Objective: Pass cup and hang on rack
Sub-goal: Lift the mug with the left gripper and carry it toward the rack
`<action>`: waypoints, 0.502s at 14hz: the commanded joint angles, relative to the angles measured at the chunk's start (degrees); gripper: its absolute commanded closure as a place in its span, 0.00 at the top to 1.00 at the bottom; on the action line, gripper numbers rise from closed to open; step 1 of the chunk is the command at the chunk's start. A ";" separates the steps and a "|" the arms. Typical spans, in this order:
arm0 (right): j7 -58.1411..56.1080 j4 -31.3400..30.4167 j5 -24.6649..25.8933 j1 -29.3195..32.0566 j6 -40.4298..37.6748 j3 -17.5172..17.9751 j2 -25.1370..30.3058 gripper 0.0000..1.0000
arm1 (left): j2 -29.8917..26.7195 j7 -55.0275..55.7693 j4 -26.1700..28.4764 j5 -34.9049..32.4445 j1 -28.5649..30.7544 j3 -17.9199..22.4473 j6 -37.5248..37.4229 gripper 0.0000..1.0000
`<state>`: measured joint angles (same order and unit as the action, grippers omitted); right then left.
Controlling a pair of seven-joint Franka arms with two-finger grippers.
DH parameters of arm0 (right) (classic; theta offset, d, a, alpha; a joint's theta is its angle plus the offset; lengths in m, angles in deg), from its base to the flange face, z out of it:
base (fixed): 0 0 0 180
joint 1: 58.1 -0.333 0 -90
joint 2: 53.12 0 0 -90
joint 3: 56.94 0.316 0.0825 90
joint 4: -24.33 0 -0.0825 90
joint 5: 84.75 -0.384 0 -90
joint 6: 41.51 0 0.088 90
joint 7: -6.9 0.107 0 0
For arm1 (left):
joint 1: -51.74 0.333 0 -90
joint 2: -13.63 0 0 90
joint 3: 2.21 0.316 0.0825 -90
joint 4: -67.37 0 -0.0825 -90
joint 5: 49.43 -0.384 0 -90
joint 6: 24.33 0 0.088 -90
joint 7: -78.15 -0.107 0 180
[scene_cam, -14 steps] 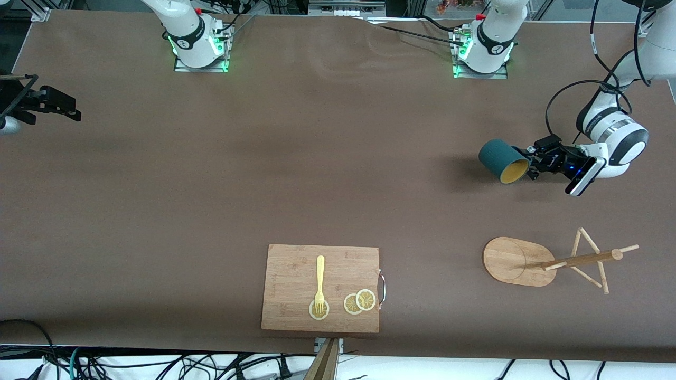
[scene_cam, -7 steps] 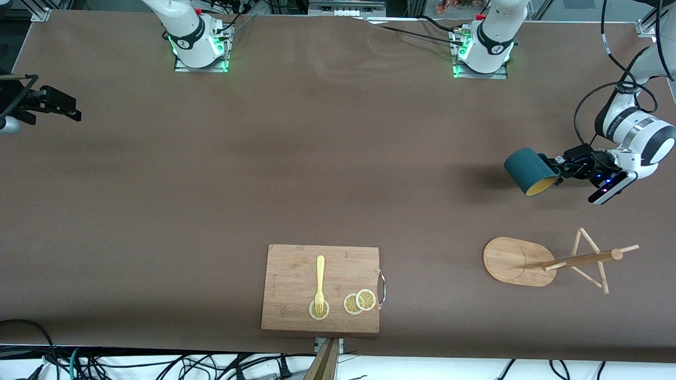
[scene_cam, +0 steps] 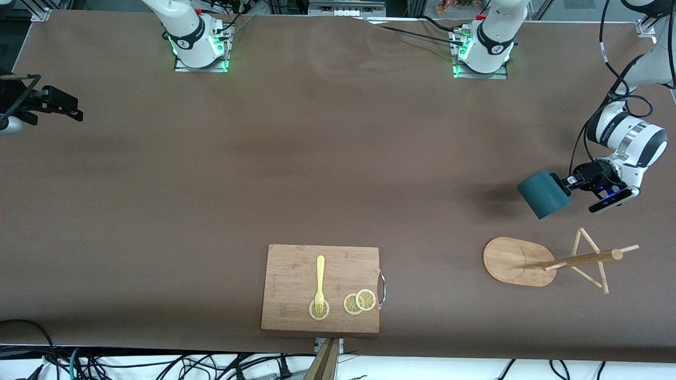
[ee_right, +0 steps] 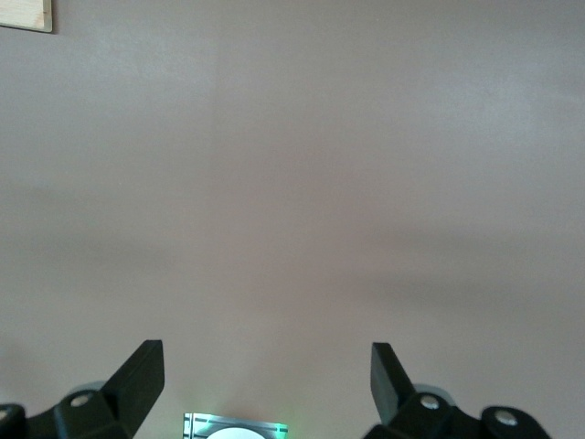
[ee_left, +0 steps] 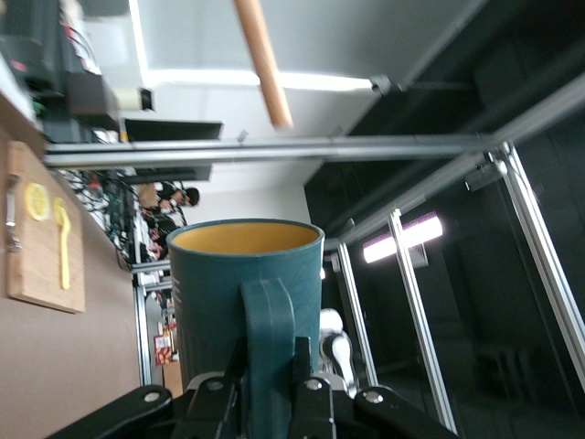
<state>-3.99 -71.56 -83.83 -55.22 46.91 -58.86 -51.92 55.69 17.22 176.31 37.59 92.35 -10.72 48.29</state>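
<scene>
Two grippers – left gripper [scene_cam: 569, 186] clamps the cup [scene_cam: 544, 194] by its handle above the rack [scene_cam: 520, 261]; right gripper [ee_right: 265, 375] waits, spread wide

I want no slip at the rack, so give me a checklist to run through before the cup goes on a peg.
1. Left gripper shut on the handle of the cup: ok.
2. Cup clear of the table: ok.
3. Rack upright, pegs free: ok.
4. Cup lined up with a peg: not ok, it hangs off to one side of the rack.
5. Right gripper open, waiting at its own table end: ok.
</scene>
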 commanded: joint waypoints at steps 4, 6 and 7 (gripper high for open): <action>0.52 0.26 -0.75 0.02 -0.96 0.16 0.56 1.00 | -0.04 13.36 -4.17 3.24 0.87 0.06 1.99 0.00; 0.52 0.26 -0.75 0.02 -1.93 0.16 0.56 1.00 | -0.04 13.64 -4.43 3.42 1.31 -0.02 1.90 0.00; 0.52 0.26 -0.75 0.02 -1.93 0.16 0.56 1.00 | -0.04 14.34 -4.78 3.85 1.31 -0.02 1.90 0.00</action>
<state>-3.99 -71.56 -83.83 -55.22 46.13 -58.85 -51.92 55.68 29.37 172.39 39.83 93.39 -10.53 50.14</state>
